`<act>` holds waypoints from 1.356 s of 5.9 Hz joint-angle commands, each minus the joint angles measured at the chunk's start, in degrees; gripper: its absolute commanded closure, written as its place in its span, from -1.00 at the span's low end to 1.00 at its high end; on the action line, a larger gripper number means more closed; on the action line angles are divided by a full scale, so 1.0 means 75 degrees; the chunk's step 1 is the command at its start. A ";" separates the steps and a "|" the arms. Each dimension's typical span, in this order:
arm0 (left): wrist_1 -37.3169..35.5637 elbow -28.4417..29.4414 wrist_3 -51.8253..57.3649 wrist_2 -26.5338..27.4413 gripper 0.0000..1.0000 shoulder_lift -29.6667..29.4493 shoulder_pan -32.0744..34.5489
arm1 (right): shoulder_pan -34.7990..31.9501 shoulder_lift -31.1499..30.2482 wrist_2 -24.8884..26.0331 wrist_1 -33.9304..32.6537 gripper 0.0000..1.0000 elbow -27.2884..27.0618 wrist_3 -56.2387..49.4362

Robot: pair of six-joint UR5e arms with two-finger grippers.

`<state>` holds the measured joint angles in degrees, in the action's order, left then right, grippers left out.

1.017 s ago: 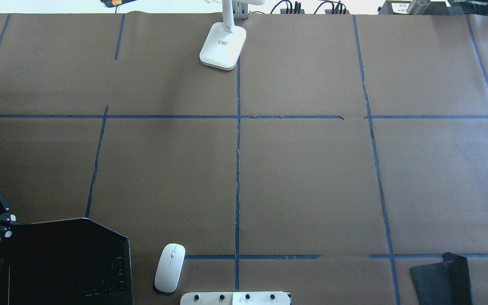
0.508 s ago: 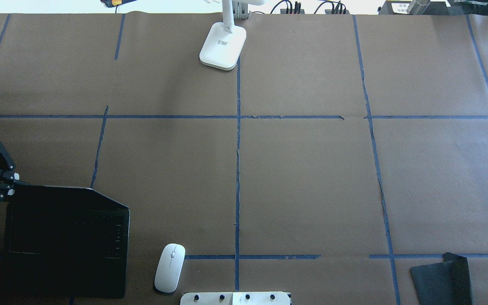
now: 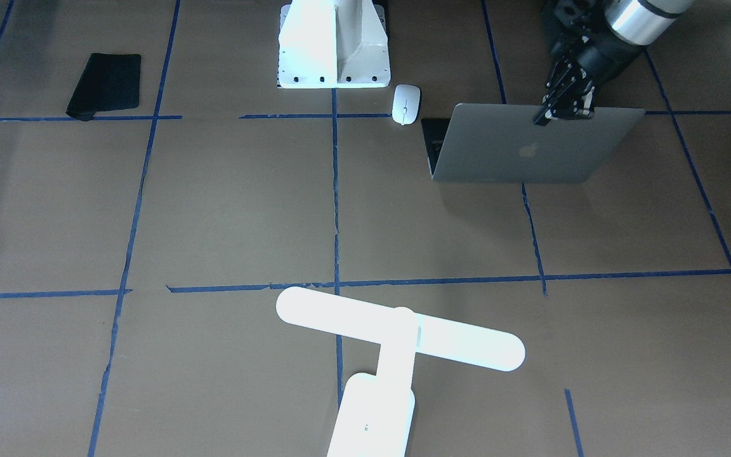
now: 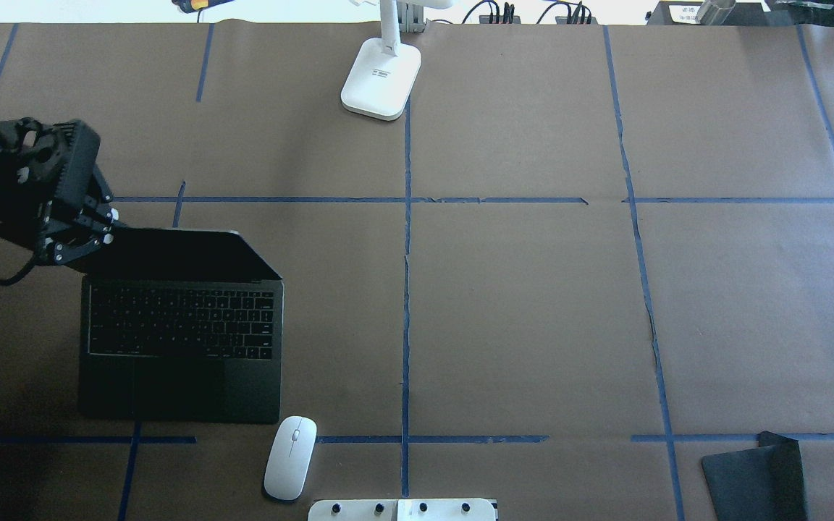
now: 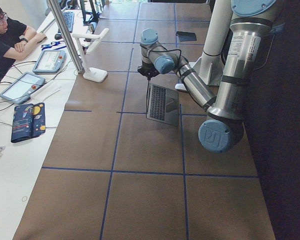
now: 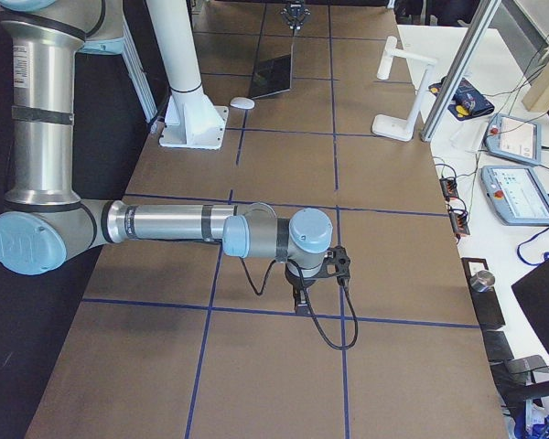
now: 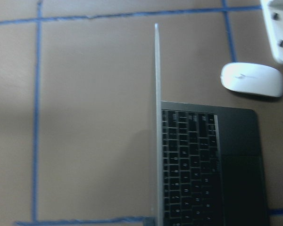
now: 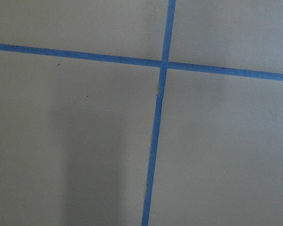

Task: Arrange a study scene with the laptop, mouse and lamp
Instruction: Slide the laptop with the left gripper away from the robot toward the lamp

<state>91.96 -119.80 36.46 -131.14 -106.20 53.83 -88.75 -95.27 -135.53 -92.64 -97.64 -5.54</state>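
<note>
L gripper [image 3: 556, 115] was clenched on the laptop [image 4: 180, 329] lid's top edge. Lid was up, approx. upright, base hanging in the air, robot's left side. The mouse [image 4: 290, 457] lay near its front-right corner, lamp [image 4: 381, 78] at far edge. R gripper [image 6: 301, 307]: empty; couldn't tell if open or closed. Left, prob.: release lid, arrange mouse & lamp.

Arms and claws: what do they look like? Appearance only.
Left arm and right arm: silver tubes, light-blue joint caps with white logos. Left claw: black, skeletal linkage fingers. Right claw: black, details too small. Black cable loops at both wrists.
</note>
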 commanded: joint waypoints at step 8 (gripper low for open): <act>0.1330 0.5929 -0.0325 0.0704 0.87 -0.4836 0.0089 | -0.0003 -0.0012 -0.0012 0.0000 -1.00 -0.0012 0.0047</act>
<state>99.50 -77.51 35.12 -126.40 -142.18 54.49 -88.74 -95.30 -135.62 -92.64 -97.76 -5.27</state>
